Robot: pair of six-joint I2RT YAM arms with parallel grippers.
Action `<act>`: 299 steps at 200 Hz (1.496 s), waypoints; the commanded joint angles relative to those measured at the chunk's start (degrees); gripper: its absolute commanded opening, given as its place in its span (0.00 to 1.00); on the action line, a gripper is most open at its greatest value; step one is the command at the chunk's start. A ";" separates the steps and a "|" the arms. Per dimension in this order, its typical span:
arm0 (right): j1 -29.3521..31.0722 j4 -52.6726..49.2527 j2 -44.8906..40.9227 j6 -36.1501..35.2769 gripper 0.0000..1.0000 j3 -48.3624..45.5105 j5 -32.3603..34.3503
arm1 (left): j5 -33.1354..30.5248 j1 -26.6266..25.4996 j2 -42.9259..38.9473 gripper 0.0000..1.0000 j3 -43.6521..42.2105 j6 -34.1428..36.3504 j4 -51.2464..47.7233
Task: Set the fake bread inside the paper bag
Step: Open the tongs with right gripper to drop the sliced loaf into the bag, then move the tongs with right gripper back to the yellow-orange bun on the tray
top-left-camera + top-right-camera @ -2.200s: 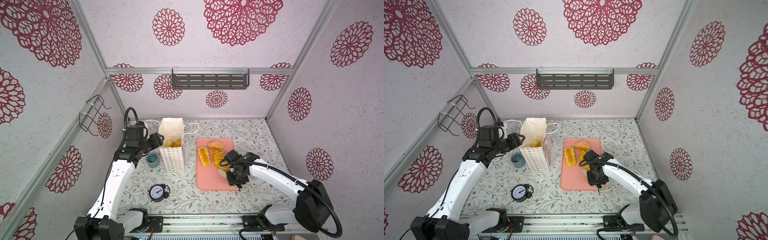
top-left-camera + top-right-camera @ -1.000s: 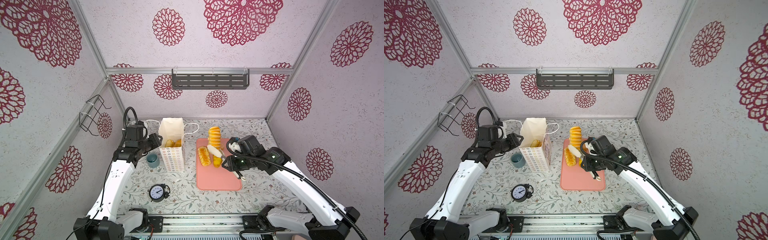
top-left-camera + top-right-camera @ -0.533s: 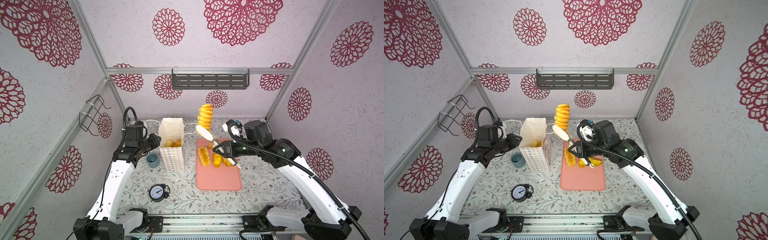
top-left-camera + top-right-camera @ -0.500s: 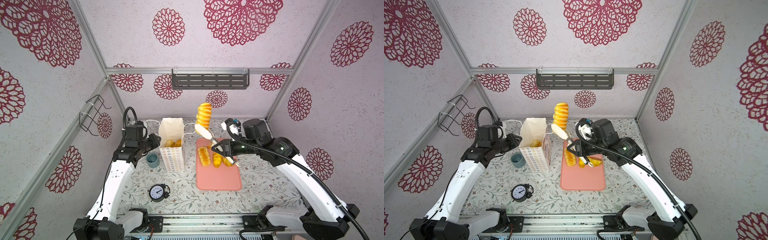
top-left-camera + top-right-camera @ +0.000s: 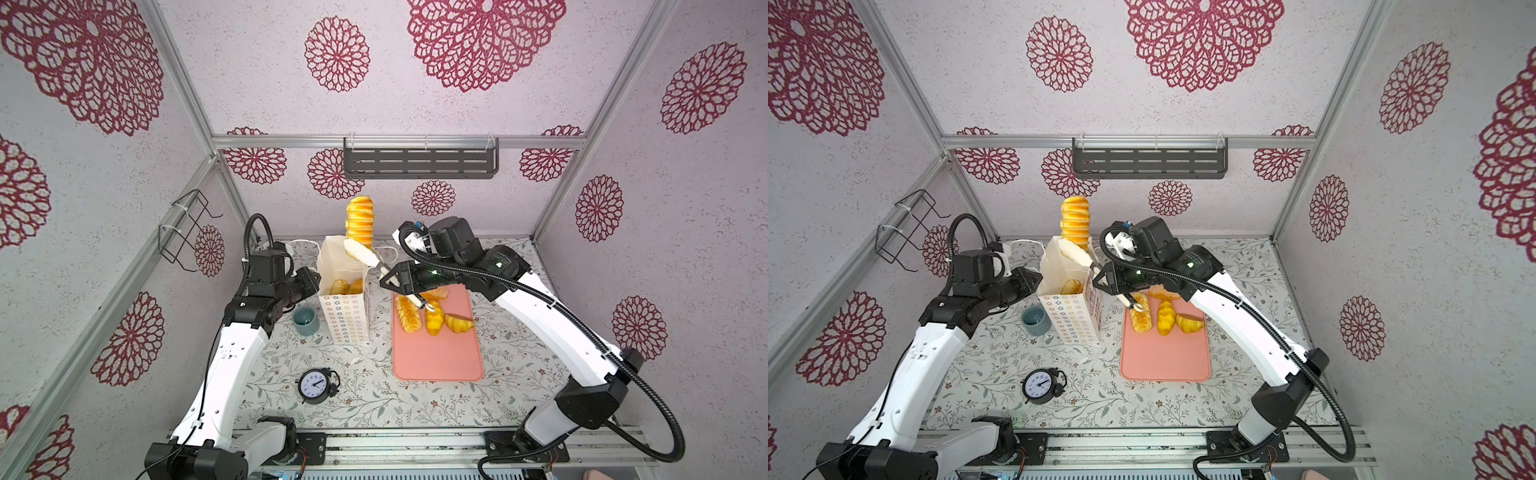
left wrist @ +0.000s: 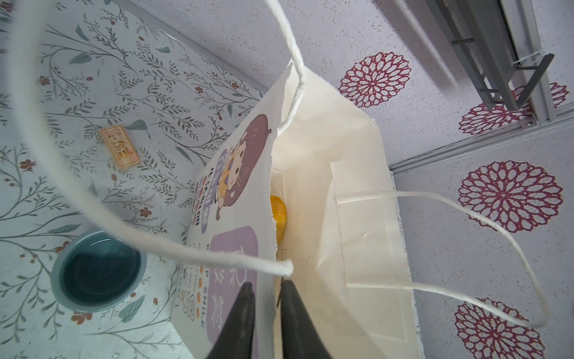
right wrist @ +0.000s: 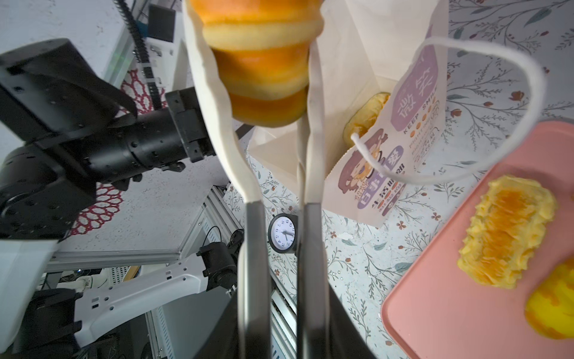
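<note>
Lowering into paper bag (image 5: 345,320), upright and open: ridged roll (image 5: 360,220) poised just above bag mouth in tongs (image 5: 365,257). Lower plumb, release below rim, with right tool (image 5: 392,281) clamped on tongs, left tool (image 6: 267,287) pinched on bag wall.

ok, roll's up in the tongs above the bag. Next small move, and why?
Probably lower the tongs so the roll enters the bag before letting go. The right gripper clamps the tongs with the roll upright, well above the open mouth; a drop from there might clip the rim. The left gripper straddles the bag's rim.
</note>
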 commanded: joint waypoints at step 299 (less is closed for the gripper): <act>1.70 -8.75 -5.16 -2.22 0.46 4.53 14.08 | 1.60 -0.79 1.24 0.27 0.49 0.07 1.78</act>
